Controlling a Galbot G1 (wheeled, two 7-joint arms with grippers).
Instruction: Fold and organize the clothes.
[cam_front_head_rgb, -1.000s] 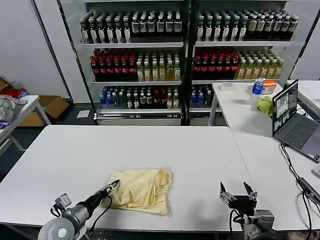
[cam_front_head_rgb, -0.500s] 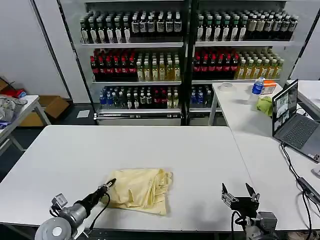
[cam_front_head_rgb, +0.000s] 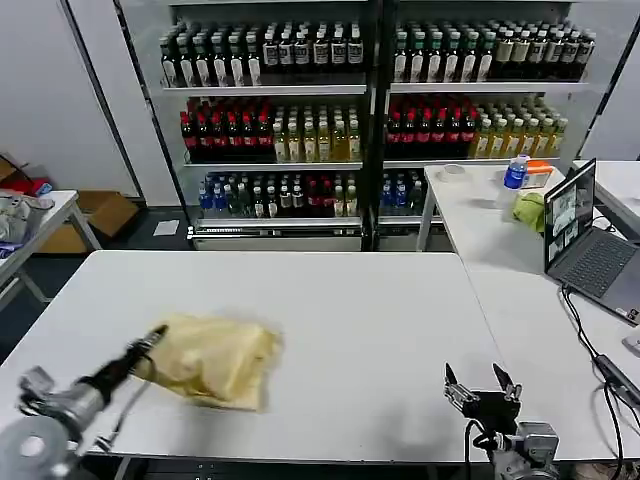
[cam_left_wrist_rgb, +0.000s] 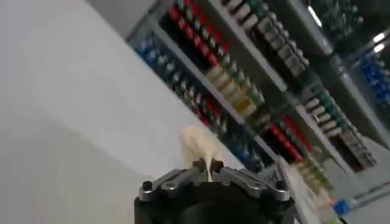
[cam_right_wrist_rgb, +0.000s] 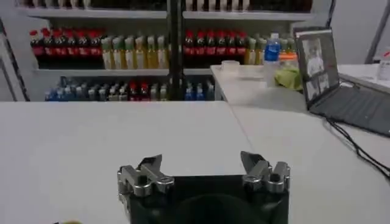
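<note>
From the head view, the pale yellow T-shirt (cam_front_head_rgb: 212, 359) is held up by the left gripper, loose and crumpled, and carried left over the white table (cam_front_head_rgb: 330, 310), toward the near left part of the tabletop and well apart from the right side. The left gripper (cam_front_head_rgb: 150, 345) reaches in from the lower left corner, its fingers closed on the left edge of the T-shirt, so that the cloth bulges out to the right of the pinch. The right gripper (cam_front_head_rgb: 480, 385) sits at the near right edge of the table, its two fingers spread wide with nothing between them, well apart from the T-shirt. Behind the table stand shelves of bottles (cam_front_head_rgb: 370, 110), and on a second table to the right there is an open laptop (cam_front_head_rgb: 585, 240). In the left wrist view, the left gripper (cam_left_wrist_rgb: 207, 165) has its fingertips drawn together on a tuft of the T-shirt (cam_left_wrist_rgb: 198, 146), which rises as a pale, blurred fold just past the tips, with the shelves of bottles beyond it. In the right wrist view, the right gripper (cam_right_wrist_rgb: 204, 165) holds its fingers far apart over bare white table (cam_right_wrist_rgb: 91, 134), gripping nothing, with the laptop (cam_right_wrist_rgb: 341, 85) off to one side.
</note>
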